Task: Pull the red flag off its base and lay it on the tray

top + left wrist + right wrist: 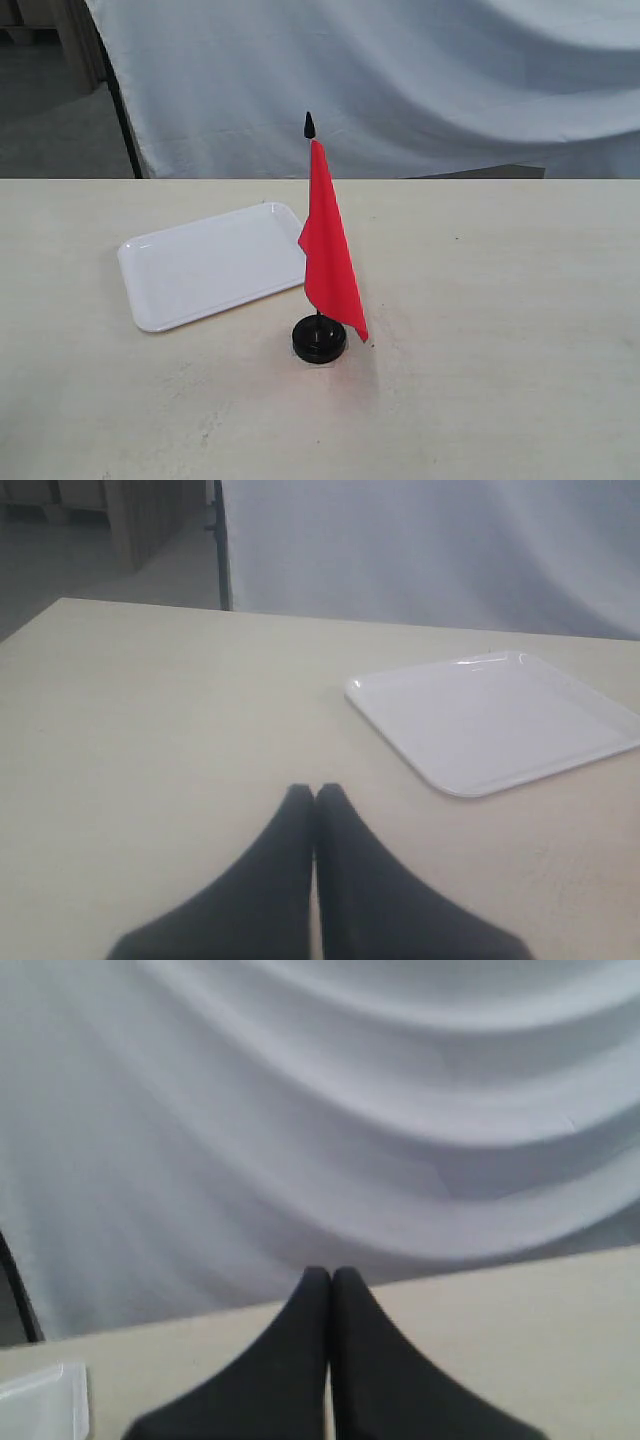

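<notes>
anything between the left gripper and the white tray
In the left wrist view only bare beige tabletop separates the black left gripper from the flat white rectangular plastic tray.

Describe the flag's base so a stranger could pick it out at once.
On the pale table, look just right of the white tray in the exterior view. There the red flag stands upright, and the base sits at its foot. Unlike the flat white tray, it is small, round and black.

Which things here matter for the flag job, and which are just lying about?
For the job: red cloth flag on thin black pole, round black plastic base holding it, flat white rectangular plastic tray.
Just there: pale beige table, draped white cloth backdrop.
</notes>
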You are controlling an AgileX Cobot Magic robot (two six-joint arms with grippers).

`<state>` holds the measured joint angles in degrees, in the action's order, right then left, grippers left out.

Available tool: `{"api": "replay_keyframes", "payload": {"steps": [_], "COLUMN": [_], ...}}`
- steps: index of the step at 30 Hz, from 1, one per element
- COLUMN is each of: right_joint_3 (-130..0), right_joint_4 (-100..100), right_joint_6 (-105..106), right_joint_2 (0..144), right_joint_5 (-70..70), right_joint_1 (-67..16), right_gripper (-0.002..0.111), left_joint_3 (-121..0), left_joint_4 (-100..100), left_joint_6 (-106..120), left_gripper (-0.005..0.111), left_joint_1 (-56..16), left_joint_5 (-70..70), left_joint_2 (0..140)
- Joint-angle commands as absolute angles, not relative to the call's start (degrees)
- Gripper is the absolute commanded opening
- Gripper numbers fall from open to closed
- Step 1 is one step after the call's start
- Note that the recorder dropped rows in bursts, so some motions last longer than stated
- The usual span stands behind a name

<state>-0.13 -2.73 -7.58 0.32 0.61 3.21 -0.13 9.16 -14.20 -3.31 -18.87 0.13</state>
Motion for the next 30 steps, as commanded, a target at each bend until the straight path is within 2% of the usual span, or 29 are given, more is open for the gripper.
{"api": "replay_keyframes", "payload": {"steps": [1, 5, 11, 17, 21, 24, 29, 30], "right_joint_3": [0.0, 0.0, 0.0, 0.0, 0.0, 0.0, -7.2, -10.0], "right_joint_4": [-2.3, -2.3, -2.3, 3.1, 4.7, 12.1, 24.4, 28.3], "right_joint_6": [-7.2, -8.4, -28.9, -29.1, -28.8, -28.5, -27.2, -27.1], "right_joint_2": [0.0, 0.0, 0.0, 5.1, 17.3, 34.2, 58.6, 69.1], "right_joint_5": [13.7, 19.5, 22.0, 35.1, 42.7, 54.9, 58.3, 63.4], "right_joint_1": [3.0, 3.0, 3.0, 3.0, 3.0, 3.0, 3.0, 2.3], "right_gripper": [0.000, 0.000, 0.000, 0.000, 0.000, 0.000, 0.000, 0.000], "left_joint_3": [0.0, 0.0, 0.0, 0.0, 0.0, 0.0, 0.0, 0.0], "left_joint_4": [9.2, 9.2, 9.2, 9.2, 9.2, 9.2, 9.2, 9.2], "left_joint_6": [-14.0, -14.0, -14.0, -14.0, -14.0, -14.0, -14.0, -14.0], "left_gripper": [0.000, 0.000, 0.000, 0.000, 0.000, 0.000, 0.000, 0.000], "left_joint_1": [-3.5, -3.5, -3.5, -3.5, -3.5, -3.5, -3.5, -3.5], "left_joint_5": [-18.7, -18.7, -18.7, -18.7, -18.7, -18.7, -18.7, -18.7], "left_joint_2": [0.0, 0.0, 0.0, 0.0, 0.0, 0.0, 0.0, 0.0]}}
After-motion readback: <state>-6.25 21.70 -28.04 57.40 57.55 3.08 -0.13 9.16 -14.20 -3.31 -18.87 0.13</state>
